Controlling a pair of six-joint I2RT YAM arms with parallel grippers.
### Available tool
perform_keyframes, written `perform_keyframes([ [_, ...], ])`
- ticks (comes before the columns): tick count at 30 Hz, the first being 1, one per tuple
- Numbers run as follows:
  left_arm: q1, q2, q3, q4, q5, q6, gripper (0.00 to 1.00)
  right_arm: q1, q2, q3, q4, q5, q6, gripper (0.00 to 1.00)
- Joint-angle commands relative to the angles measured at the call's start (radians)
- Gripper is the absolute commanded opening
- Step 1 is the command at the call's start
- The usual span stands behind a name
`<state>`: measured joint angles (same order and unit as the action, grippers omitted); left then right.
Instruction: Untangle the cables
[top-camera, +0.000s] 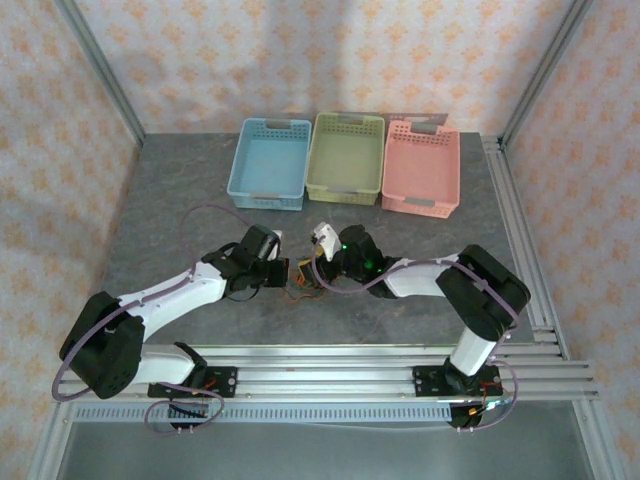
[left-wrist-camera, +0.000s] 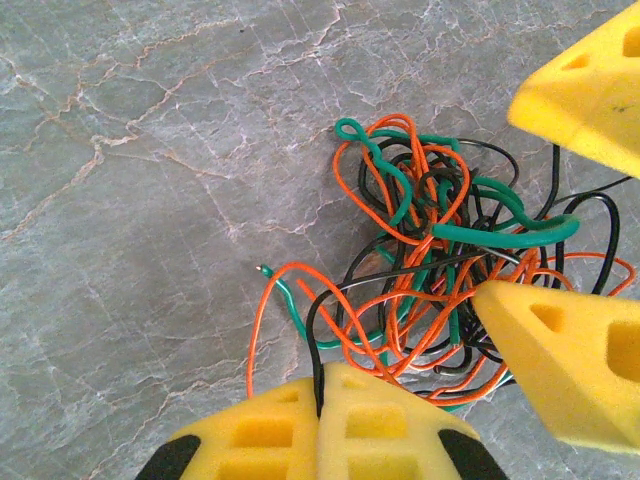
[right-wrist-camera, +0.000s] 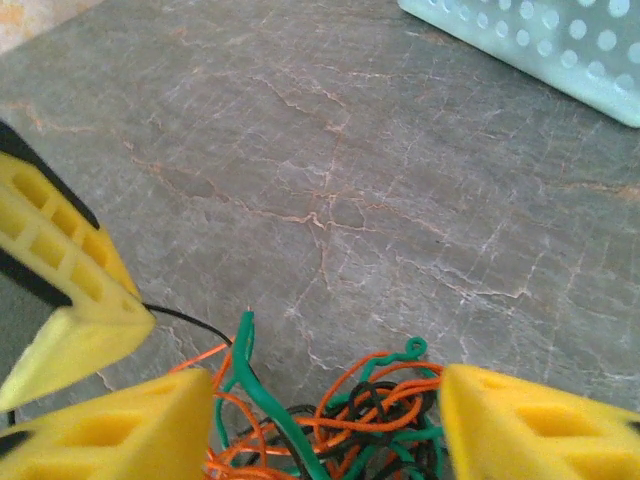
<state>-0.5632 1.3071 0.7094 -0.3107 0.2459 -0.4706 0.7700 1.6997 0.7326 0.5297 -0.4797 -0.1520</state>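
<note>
We judge the job barely begun. The tangle of thin black, orange and green cables (left-wrist-camera: 440, 250) sits as one bunch on the grey marbled table (left-wrist-camera: 150, 200). In the top view it lies near the middle, between the two wrists. It is well apart from the perforated plastic blue basket (top-camera: 268, 165), green basket (top-camera: 346, 158) and pink basket (top-camera: 422, 165) ranged at 12 o'clock. In the left wrist view the loops cross over and through one another toward 3 o'clock of centre. We see no wire lying free of the bunch, though an orange loop and a green end trail out toward 8 o'clock. The left gripper (left-wrist-camera: 320, 400), at 6 o'clock in its own view, has its yellow foam pads pressed together on a single black strand (left-wrist-camera: 313, 340), which runs up from the seam into the knot. The right gripper (right-wrist-camera: 325, 385) is spread wide, one yellow finger at 7 o'clock and the other at 5 o'clock of its view. The bunch lies between them and is not gripped, as far as we can tell. So one wire is held and none is separated. What is left, in our reading, is nearly everything: drawing that black strand out while the rest is held back, then doing the same for the orange and green wires.
</note>
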Motion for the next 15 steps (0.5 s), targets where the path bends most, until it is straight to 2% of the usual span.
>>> perform_keyframes([
  [1, -0.01, -0.005, -0.011, -0.027, -0.034, 0.015, 0.0, 0.005, 0.013, 0.031, -0.012, 0.014, -0.022, 0.5],
  [5, -0.009, -0.008, -0.01, -0.031, -0.04, 0.015, 0.0, 0.006, 0.006, 0.022, 0.007, 0.042, -0.017, 0.29],
  [7, -0.009, -0.013, -0.011, -0.037, -0.052, 0.017, 0.0, 0.006, -0.011, 0.007, 0.022, 0.08, -0.021, 0.11],
  [9, -0.009, -0.021, -0.01, -0.047, -0.073, 0.017, 0.0, 0.006, -0.044, -0.019, 0.057, 0.137, -0.023, 0.0],
  [12, -0.009, -0.05, -0.016, -0.06, -0.118, 0.013, 0.0, 0.003, -0.094, -0.088, 0.153, 0.237, -0.018, 0.0],
  [15, -0.009, -0.111, -0.028, -0.092, -0.221, 0.005, 0.0, -0.006, -0.147, -0.135, 0.198, 0.317, -0.017, 0.0],
])
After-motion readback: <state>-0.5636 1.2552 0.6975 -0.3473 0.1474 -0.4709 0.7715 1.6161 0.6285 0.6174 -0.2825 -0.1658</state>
